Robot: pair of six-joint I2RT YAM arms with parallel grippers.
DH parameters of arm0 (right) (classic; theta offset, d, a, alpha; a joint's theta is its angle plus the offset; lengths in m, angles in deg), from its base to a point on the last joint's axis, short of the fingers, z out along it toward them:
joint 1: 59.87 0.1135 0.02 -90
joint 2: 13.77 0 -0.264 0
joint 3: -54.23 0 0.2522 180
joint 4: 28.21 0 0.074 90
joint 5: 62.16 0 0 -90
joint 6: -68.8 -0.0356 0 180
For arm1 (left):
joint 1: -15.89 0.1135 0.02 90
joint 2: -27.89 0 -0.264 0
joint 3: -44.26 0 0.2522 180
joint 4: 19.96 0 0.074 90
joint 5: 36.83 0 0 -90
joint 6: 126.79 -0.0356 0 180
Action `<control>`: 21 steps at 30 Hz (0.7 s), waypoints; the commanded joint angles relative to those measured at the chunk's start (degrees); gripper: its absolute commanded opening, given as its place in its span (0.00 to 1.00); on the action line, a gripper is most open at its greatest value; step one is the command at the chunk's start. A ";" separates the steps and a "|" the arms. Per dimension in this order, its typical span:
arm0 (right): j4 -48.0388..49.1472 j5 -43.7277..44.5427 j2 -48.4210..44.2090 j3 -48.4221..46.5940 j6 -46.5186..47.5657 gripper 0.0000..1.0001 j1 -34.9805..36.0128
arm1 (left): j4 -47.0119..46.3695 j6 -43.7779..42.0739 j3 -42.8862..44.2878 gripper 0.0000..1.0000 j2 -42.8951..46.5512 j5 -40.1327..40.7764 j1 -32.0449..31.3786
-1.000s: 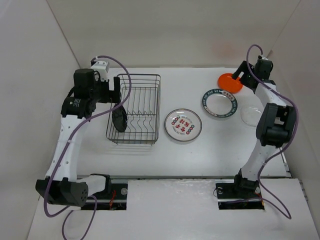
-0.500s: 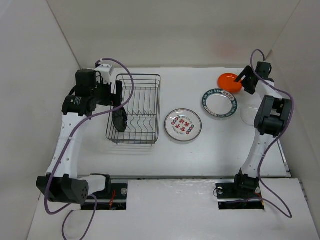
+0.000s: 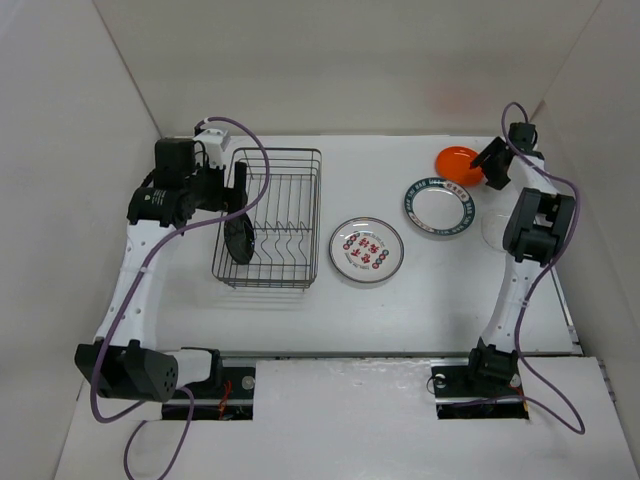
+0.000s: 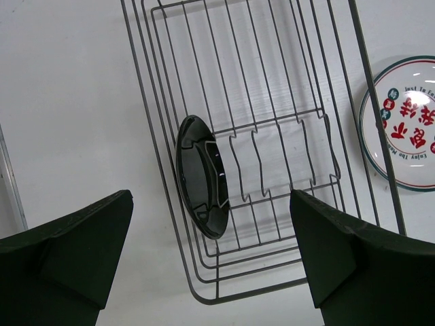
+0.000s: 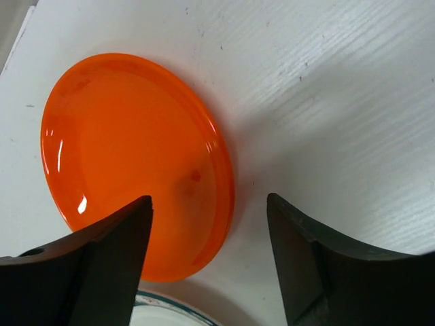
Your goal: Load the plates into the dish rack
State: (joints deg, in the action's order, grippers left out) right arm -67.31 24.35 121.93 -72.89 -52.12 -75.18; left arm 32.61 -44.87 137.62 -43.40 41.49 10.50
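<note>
The dish rack (image 3: 270,215) stands at the left with a small black plate (image 3: 238,240) upright in its near tines, also visible in the left wrist view (image 4: 202,175). My left gripper (image 3: 232,188) hovers open over the rack's left side (image 4: 211,197), holding nothing. The orange plate (image 3: 458,160) lies at the back right. My right gripper (image 3: 490,163) is open at its right edge, and the plate's rim (image 5: 129,163) sits between the jaws (image 5: 209,199). The green-rimmed plate (image 3: 438,205) and the red-marked plate (image 3: 367,250) lie flat on the table.
A clear glass plate (image 3: 495,230) lies at the far right, partly behind my right arm. White walls close in the table at the back and on both sides. The green-rimmed plate's edge (image 5: 170,312) shows just below the orange plate.
My right gripper has moved down to the orange plate's right edge, and its jaws have narrowed. The left arm has barely moved.
</note>
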 commanded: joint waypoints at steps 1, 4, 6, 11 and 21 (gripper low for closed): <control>-4.18 0.76 2.02 -5.72 -1.08 0.71 0.02 | -0.84 0.25 0.83 1.00 -0.26 -0.54 0.29; -6.20 1.29 3.34 -7.66 -1.08 0.60 0.02 | -0.84 1.39 1.35 1.00 -0.87 -0.53 0.29; -7.26 1.81 4.13 -8.71 -1.08 0.54 0.02 | -0.84 1.40 1.88 1.00 -1.40 -0.53 0.29; -11.13 2.43 6.42 -11.71 -1.08 0.29 0.02 | -0.84 1.40 2.41 1.00 -1.40 -0.53 0.82; -12.88 3.05 7.12 -12.49 -4.84 0.00 0.02 | -0.84 -0.89 1.27 1.00 -2.45 -4.23 7.49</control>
State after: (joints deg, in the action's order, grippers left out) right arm -76.67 25.90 127.53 -83.15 -55.46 -75.18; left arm 32.61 -44.43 137.68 -45.63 39.32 16.65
